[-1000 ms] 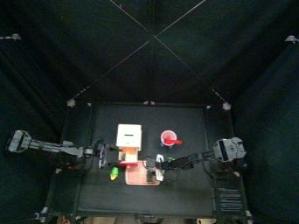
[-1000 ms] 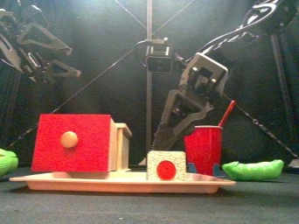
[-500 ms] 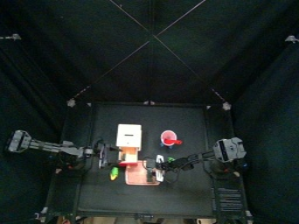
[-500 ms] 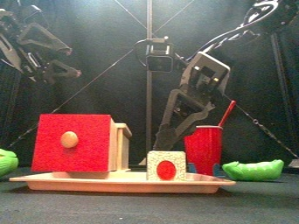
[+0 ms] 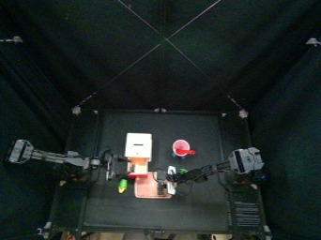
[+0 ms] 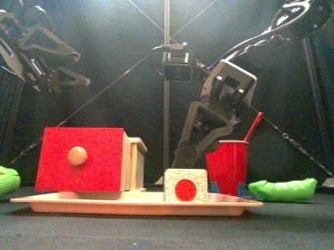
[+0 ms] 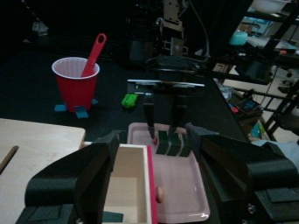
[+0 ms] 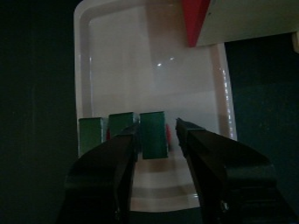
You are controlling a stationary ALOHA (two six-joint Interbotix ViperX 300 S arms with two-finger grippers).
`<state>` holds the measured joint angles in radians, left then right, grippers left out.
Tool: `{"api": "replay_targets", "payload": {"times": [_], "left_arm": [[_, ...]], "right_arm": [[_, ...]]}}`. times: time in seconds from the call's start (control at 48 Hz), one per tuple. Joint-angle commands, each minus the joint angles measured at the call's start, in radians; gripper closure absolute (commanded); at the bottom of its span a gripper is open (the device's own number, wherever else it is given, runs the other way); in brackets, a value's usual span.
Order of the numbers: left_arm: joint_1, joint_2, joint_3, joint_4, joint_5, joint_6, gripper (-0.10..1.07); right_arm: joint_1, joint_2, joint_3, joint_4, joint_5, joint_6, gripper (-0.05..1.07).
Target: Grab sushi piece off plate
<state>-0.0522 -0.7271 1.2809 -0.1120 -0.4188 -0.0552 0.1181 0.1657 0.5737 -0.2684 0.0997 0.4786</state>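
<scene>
The salmon-pink plate (image 5: 153,187) lies at the table's front, with an open drawer with a red face (image 6: 85,159) jutting over its back left edge. Three green-wrapped sushi pieces (image 8: 121,134) stand in a row on the plate (image 8: 128,61). From the front they show as one white piece with a red centre (image 6: 186,184). My right gripper (image 8: 158,133) is open just above them, its jaws either side of one end piece (image 8: 152,133). It also shows in the top view (image 5: 171,174). My left gripper (image 7: 163,153) is open, back from the plate's left edge (image 5: 113,167).
A red cup (image 6: 232,166) with a red stick stands behind the plate on the right. Green objects lie on the table at the left (image 6: 7,181) and right (image 6: 283,188). A cream-white box (image 5: 138,145) sits behind the plate.
</scene>
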Motion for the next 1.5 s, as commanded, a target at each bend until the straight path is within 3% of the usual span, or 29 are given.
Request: {"api": "replay_targets", "payload": {"times": [0.0,1.083,1.479], "left_arm": [[0.005,0.002,-0.012,0.0,-0.009,0.002,0.02],[0.005,0.002,-0.011,0.0,-0.009,0.002,0.02],[0.005,0.002,-0.011,0.0,-0.009,0.002,0.02]], "right_arm": [[-0.005,-0.012,-0.02,0.002,-0.002,-0.002,0.26],[-0.018,0.008,-0.025,0.002,0.02,-0.002,0.3],[-0.041,-0.02,-0.048,-0.003,0.046,-0.002,0.39]]}}
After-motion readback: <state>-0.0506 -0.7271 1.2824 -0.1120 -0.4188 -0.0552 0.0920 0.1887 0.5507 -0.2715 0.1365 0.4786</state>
